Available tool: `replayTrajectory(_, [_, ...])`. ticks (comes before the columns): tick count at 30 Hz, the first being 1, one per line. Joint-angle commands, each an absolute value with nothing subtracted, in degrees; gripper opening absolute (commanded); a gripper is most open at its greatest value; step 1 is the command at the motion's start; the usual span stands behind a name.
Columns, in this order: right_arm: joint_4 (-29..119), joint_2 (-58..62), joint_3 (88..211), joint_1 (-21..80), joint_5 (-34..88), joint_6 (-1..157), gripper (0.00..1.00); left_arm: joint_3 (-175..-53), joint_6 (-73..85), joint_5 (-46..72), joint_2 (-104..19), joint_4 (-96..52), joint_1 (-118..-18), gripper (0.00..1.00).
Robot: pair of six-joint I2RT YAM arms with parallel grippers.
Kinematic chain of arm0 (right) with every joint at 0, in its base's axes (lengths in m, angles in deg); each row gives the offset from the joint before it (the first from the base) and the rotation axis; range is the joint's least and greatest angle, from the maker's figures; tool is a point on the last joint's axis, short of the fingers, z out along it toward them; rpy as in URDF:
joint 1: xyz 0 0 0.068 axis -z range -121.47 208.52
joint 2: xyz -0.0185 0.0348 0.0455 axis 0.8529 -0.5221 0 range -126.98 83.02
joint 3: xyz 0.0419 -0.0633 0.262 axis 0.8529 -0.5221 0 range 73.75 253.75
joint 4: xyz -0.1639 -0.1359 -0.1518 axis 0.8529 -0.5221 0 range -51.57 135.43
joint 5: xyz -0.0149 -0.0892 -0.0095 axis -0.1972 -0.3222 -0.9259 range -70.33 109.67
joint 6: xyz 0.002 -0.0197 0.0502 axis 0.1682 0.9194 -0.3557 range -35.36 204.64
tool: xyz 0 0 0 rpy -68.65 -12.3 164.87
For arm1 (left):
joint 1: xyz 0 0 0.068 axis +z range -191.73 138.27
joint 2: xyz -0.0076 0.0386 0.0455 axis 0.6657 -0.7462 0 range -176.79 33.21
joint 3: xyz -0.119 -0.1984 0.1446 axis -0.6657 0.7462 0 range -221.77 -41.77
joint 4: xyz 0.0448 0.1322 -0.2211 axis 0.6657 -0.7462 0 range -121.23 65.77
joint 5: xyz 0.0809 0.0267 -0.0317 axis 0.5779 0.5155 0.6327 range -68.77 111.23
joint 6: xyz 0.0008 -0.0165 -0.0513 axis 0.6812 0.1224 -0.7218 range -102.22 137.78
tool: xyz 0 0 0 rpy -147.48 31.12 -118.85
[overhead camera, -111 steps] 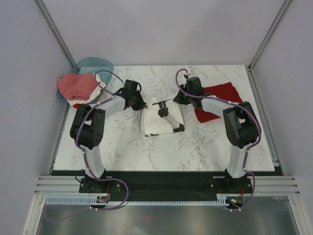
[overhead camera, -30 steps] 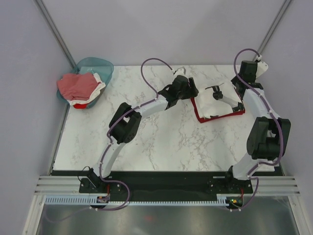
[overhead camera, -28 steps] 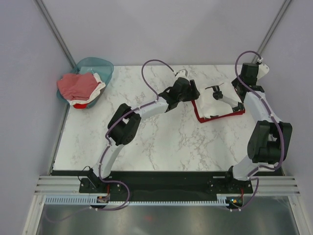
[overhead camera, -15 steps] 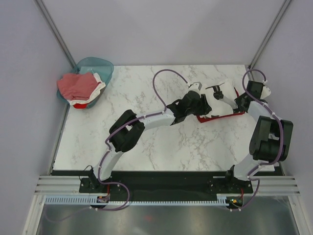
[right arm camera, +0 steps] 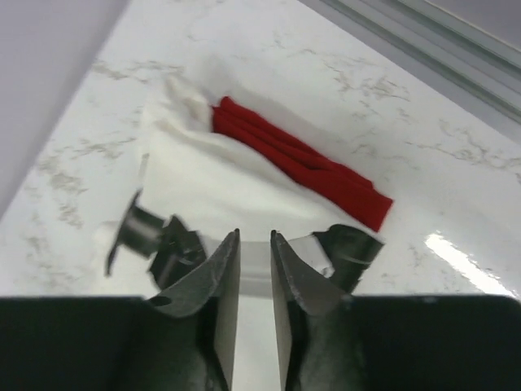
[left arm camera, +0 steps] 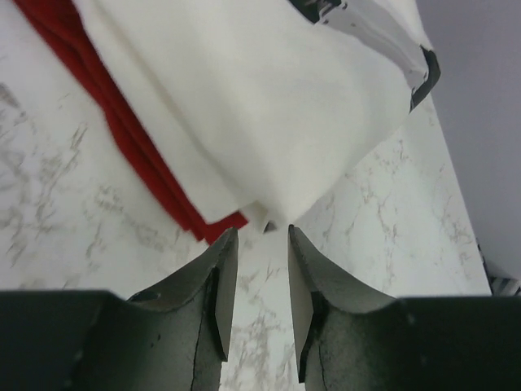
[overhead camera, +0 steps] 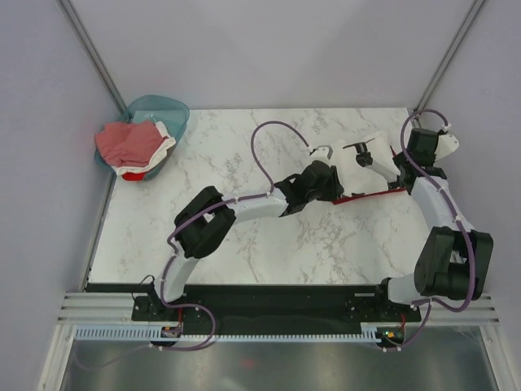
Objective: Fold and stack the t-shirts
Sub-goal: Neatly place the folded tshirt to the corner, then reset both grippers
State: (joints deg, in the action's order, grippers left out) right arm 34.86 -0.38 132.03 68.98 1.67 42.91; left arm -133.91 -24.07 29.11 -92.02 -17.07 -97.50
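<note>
Folded white t-shirt [overhead camera: 362, 167] lies on dark red t-shirt [left arm camera: 114, 130], right rear of marble table [overhead camera: 244, 147]. Left gripper [left arm camera: 262, 236]: fingers slightly apart, empty, at the white corner. Right gripper [right arm camera: 254, 236]: narrow gap, grip unclear.

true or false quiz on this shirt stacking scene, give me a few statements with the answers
1. The white t-shirt lies on top of the dark red t-shirt. True.
2. The basket sits at the far right. False: it is at the far left.
3. The left gripper is clamped on the dark red t-shirt. False: its jaws stand slightly apart with nothing between them, just short of the stack's corner.
4. A pinkish-red t-shirt is heaped in the basket. True.
</note>
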Motion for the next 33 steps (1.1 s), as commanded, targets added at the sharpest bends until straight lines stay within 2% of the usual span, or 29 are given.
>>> replayTrajectory(1, [35.23,4.17,133.34,64.69,1.99,46.76,0.33,-127.76,-19.84,35.99,-81.15,-16.14,-97.72,0.39])
replayTrajectory(3, [35.41,6.19,133.6,63.02,4.72,48.24,0.39,-124.66,-19.66,37.83,-76.34,-16.4,-97.63,0.39])
replayTrajectory(4, [35.32,6.9,133.6,60.66,5.51,48.78,0.46,-123.26,-20.01,38.63,-74.82,-16.93,-97.55,0.39])
replayTrajectory(6, [35.15,8.83,133.6,57.66,7.45,50.44,0.54,-119.3,-20.63,39.6,-71.31,-18.94,-97.28,0.42])
replayTrajectory(7, [35.14,9.62,133.34,53.9,8.15,51.23,0.66,-118.33,-21.24,39.77,-67.99,-20.17,-96.76,0.44])
replayTrajectory(8, [34.8,10.67,133.34,52.04,8.42,51.94,0.71,-116.76,-21.42,39.95,-66.3,-21.49,-96.49,0.47])
replayTrajectory(9, [34.01,11.38,133.08,50.28,7.99,52.38,0.77,-115.7,-21.33,40.56,-64.63,-23.85,-96.14,0.56])
replayTrajectory(10, [33.91,12.08,132.47,46.78,7.89,53.26,0.93,-114.47,-21.16,41.0,-60.44,-25.79,-95.62,0.63])
replayTrajectory(11, [34.0,13.48,131.76,45.18,7.98,53.7,0.98,-111.58,-20.98,41.53,-58.39,-27.03,-95.35,0.71])
replayTrajectory(12, [34.26,14.37,130.02,43.6,7.98,54.4,0.98,-109.81,-20.72,42.4,-55.68,-28.7,-95.0,0.83])
replayTrajectory(15, [34.88,16.74,126.68,36.83,6.06,56.42,0.98,-101.99,-19.4,42.59,-45.57,-30.03,-93.42,0.99])
replayTrajectory(21, [35.84,15.26,123.59,19.26,-5.02,59.15,0.98,-91.09,-12.3,45.04,-32.72,-31.53,-91.92,1.0])
replayTrajectory(24, [40.83,14.11,120.18,17.31,-6.26,58.98,0.98,-85.29,-8.34,47.32,-30.61,-27.93,-91.92,1.0])
replayTrajectory(26, [43.74,14.72,118.32,17.3,-2.93,59.5,0.98,-81.24,-7.01,48.82,-29.99,-24.6,-91.92,1.0])
replayTrajectory(33, [52.18,16.57,111.2,17.3,-1.34,58.54,0.98,-78.85,-5.16,48.66,-30.06,-21.15,-91.92,1.0])
